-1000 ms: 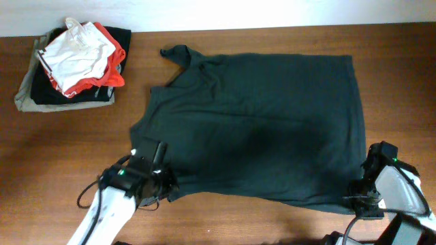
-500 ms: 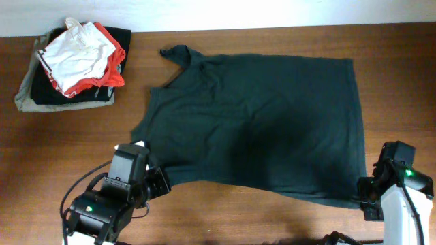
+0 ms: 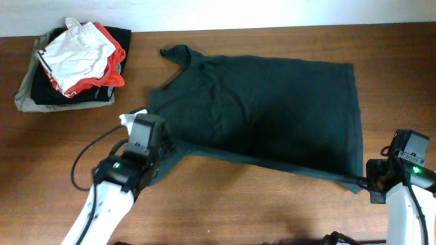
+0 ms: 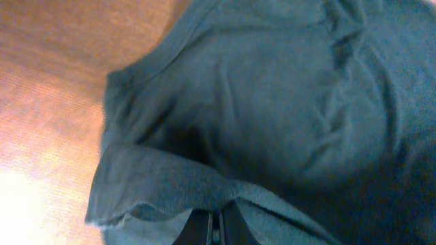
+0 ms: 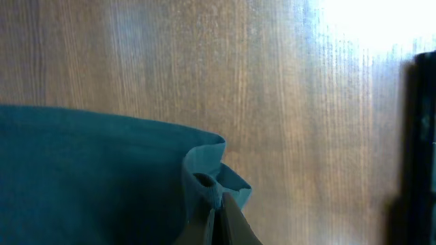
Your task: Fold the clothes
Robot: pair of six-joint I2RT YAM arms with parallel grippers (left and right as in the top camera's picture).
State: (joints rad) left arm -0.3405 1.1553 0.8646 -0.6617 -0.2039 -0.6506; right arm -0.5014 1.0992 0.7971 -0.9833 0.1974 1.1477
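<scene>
The clothes, a dark green-teal T-shirt (image 3: 266,102), lie spread on the wooden table with one sleeve pointing to the back left. My left gripper (image 3: 163,151) is shut on the near left corner of the T-shirt. My right gripper (image 3: 370,184) is shut on the near right corner. The near hem is lifted and stretched between them, drawn over the lower part of the cloth. In the left wrist view, the fabric (image 4: 272,102) bunches over the shut gripper (image 4: 216,228). In the right wrist view, a pinched fold of the hem (image 5: 204,160) sits at the shut gripper (image 5: 219,211).
A pile of other garments (image 3: 75,61), white with red-orange trim on top of black and grey-khaki ones, sits at the back left. Bare wooden table (image 3: 259,204) lies in front of the shirt. The table's far edge meets a white wall (image 3: 272,10).
Both grippers have carried the shirt's near hem up and away from the front edge, the left one farther. The visible shirt area is shorter front to back.
</scene>
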